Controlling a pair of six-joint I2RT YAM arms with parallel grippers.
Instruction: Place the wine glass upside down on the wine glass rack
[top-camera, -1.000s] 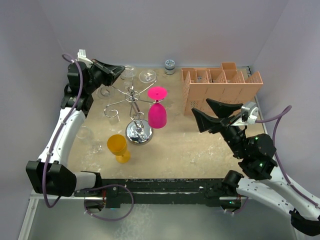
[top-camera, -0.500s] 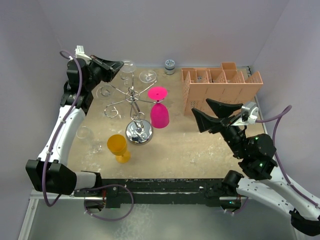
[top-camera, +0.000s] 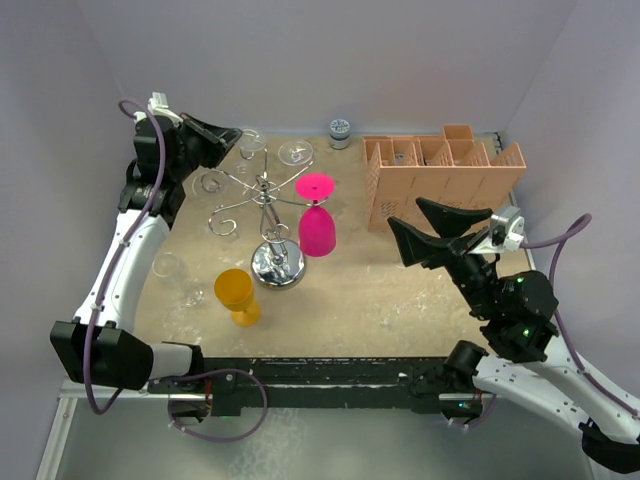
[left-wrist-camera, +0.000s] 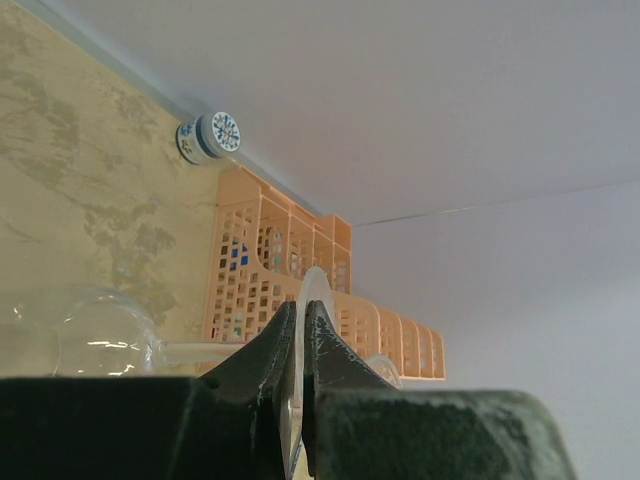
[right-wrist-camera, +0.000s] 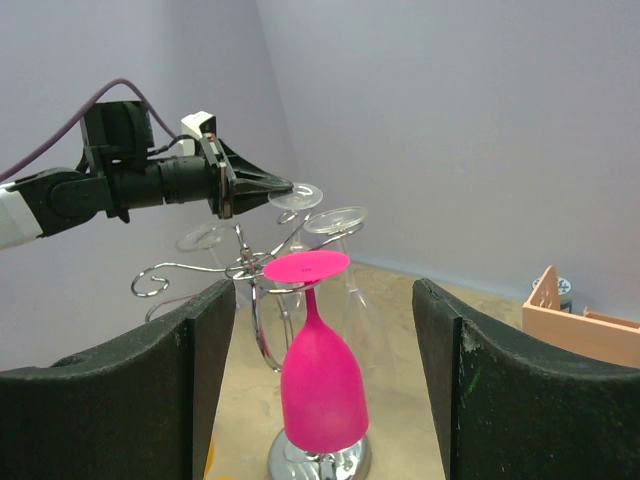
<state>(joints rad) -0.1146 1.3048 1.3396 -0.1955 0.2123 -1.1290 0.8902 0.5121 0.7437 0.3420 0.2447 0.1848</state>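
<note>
**Clerk:** Item one, the shiny silver wire wine glass rack with a round mirrored base and curled scroll arms. Position?

**Checker:** Unmoved on the table. A bright pink plastic wine glass hangs bowl-down on its right side. A clear one hangs at its far side.

**Clerk:** Item two, the clear stemmed wine glass being placed.

**Checker:** Far-left of the rack's post, level with the scroll arms, foot up and bowl down. The left pincer is clenched on the rim of its foot. Since a second ago, pincer and glass have lifted a touch toward the far wall, then settled back slightly. That leaves them marginally further left of the post.

**Clerk:** Meaning?

**Checker:** A small correction rather than a delivery, I would judge. The glass is already inverted, so only seating remains. Whether its stem sits inside a scroll arm cannot be told from here. While the grip is clamped, enter it as not yet placed.

**Clerk:** Item three, the right pincer.

**Checker:** Released wide and holding nothing, well to the right of the rack. It has drifted a little further right, otherwise idle.

**Clerk:** Sundries?

**Checker:** One amber-yellow plastic goblet, upright on the table at the rack's near-left. Unchanged.
</note>
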